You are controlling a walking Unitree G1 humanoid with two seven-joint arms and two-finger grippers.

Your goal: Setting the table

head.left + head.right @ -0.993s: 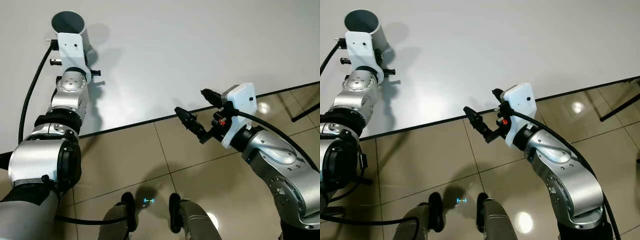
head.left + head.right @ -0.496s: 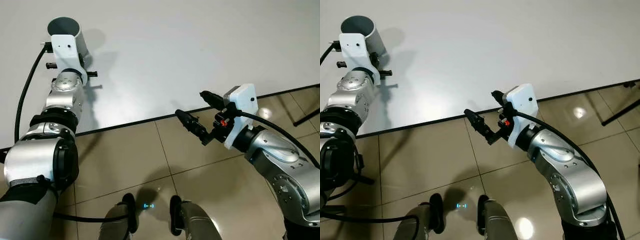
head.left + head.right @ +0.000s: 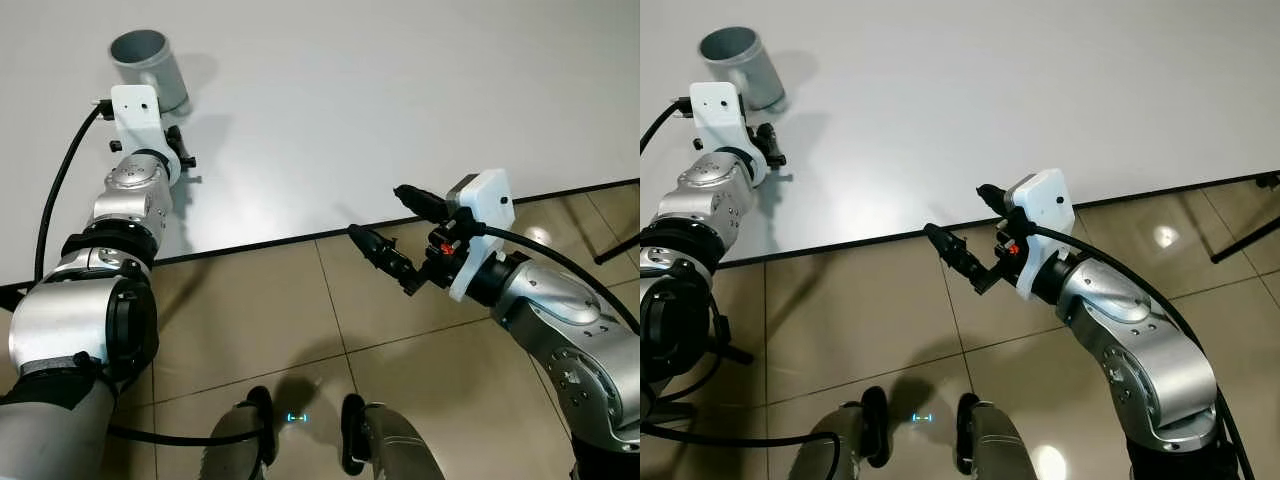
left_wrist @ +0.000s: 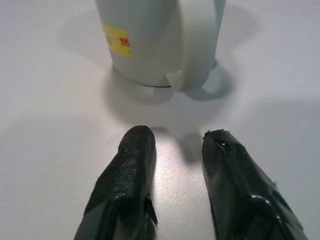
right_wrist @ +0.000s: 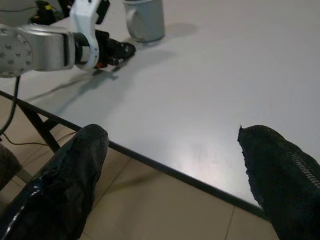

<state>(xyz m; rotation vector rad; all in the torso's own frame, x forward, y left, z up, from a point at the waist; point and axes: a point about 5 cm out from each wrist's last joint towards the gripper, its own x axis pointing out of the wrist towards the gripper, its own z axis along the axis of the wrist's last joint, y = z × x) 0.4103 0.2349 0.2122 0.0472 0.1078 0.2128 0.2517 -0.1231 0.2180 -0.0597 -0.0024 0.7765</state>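
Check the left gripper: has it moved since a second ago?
Yes. The left gripper has pulled back from the grey mug toward the near edge of the white table; its open fingers now sit clear of the mug, which stands upright.

in the wrist views the mug (image 4: 160, 42) is cut off at the frame's edge (rim unseen), and its yellow label (image 4: 117, 40) is too blurred to read.

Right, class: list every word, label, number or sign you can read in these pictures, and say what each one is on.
Yellow sticker with red print on the side of the grey mug: too blurred to read; only what may be an "M" shows.
Nothing else bears text: the white table and both grippers, left and right, are unmarked.
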